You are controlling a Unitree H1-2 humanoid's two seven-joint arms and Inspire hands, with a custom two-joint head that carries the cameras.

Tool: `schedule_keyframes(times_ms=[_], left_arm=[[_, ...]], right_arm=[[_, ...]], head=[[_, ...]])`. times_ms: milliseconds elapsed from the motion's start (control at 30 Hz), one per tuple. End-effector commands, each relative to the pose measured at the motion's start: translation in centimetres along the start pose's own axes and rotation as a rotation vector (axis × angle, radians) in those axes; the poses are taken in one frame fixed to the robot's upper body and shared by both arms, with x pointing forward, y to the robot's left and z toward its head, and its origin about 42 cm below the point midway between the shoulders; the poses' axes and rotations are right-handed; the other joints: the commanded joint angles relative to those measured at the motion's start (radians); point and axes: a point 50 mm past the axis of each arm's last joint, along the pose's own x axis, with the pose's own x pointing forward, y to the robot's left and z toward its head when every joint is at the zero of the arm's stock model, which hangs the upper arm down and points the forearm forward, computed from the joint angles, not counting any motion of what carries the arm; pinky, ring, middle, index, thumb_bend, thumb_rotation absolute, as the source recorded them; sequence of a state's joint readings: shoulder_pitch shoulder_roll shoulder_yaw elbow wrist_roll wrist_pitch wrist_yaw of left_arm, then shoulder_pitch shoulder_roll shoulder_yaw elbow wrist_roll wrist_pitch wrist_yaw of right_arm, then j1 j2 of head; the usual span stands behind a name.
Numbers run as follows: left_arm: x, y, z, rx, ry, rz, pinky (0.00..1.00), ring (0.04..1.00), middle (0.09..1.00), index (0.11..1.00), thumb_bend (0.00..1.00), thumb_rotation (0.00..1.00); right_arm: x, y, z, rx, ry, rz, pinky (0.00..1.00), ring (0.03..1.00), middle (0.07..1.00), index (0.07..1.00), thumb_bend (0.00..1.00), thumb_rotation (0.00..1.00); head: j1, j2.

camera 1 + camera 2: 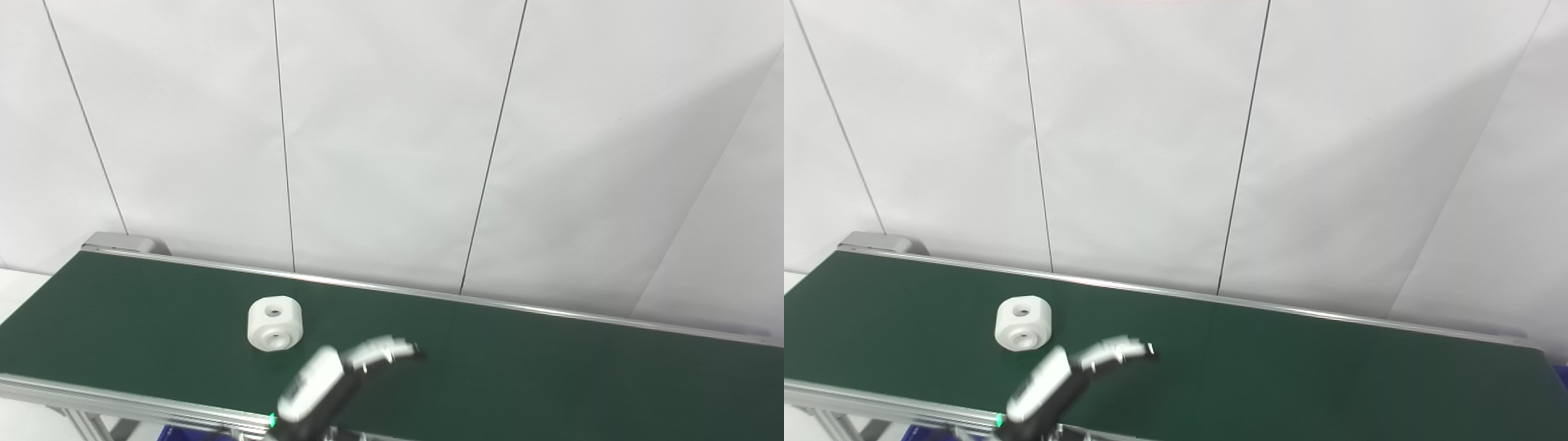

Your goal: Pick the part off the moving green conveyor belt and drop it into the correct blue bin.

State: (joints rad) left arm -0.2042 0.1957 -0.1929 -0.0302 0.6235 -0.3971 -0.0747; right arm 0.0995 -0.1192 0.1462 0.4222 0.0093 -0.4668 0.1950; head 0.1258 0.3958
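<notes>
A white part [275, 323] lies on the green conveyor belt [551, 361], left of the belt's middle and about midway between the front and back edges. It is a chunky block with rounded corners, showing one round hole on its top face and another on the face turned toward the camera. It rests flat on the belt, with nothing touching it.

One hand [343, 373] reaches up over the front rail [122, 401] of the bench. Its arm enters at the bottom edge slightly left of centre, so which arm it belongs to cannot be told for certain; it is taken here as the left. The hand sits at about 4 o'clock from the part, close beside it but apart from it. Its fingers [392, 348] point toward 2 o'clock, stretched out over the belt. The hand is blurred, so whether the fingers are spread or pressed together cannot be told; it holds nothing that can be seen.

A sliver of blue bin [184, 433] shows below the front rail at the bottom edge. Behind the belt stands a white panelled wall [392, 135]. No second hand is in view.
</notes>
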Motion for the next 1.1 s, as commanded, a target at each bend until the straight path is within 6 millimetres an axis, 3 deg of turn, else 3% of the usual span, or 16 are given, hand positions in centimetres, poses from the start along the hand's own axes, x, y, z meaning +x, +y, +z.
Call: schedule_keyframes(times_ms=[0,167,467,800,1067], left_arm=[[1.9,2.5,-0.7,0.112,-0.029,0.029,0.77,0.873,0.858,0.795,0.84,0.47],[3.8,4.9,-3.3,0.234,0.015,-0.006,0.78,0.857,0.852,0.789,0.85,0.46],[6.6,7.1,-8.2,0.385,0.17,-0.052,0.79,0.858,0.84,0.787,0.86,0.46],[9.0,5.8,-11.4,0.478,0.306,-0.194,0.82,0.868,0.846,0.807,0.85,0.42],[8.3,3.4,-13.6,0.491,0.377,-0.328,0.82,0.865,0.841,0.814,0.85,0.4]], right_arm=[[0.1,0.7,0.1,-0.01,-0.007,0.023,0.74,0.79,0.83,0.832,0.73,1.0],[0.1,1.0,0.3,-0.005,-0.014,0.021,0.74,0.793,0.828,0.828,0.72,1.0],[-0.1,0.8,0.4,-0.008,-0.016,0.021,0.74,0.793,0.828,0.829,0.72,1.0],[-0.4,0.7,0.4,-0.011,-0.016,0.019,0.74,0.791,0.825,0.831,0.74,1.0],[-0.5,0.9,0.8,-0.02,-0.028,0.018,0.73,0.783,0.82,0.828,0.74,1.0]], head=[[0.0,0.003],[-0.003,0.004],[-0.003,0.01],[-0.001,0.021],[-0.005,0.039]])
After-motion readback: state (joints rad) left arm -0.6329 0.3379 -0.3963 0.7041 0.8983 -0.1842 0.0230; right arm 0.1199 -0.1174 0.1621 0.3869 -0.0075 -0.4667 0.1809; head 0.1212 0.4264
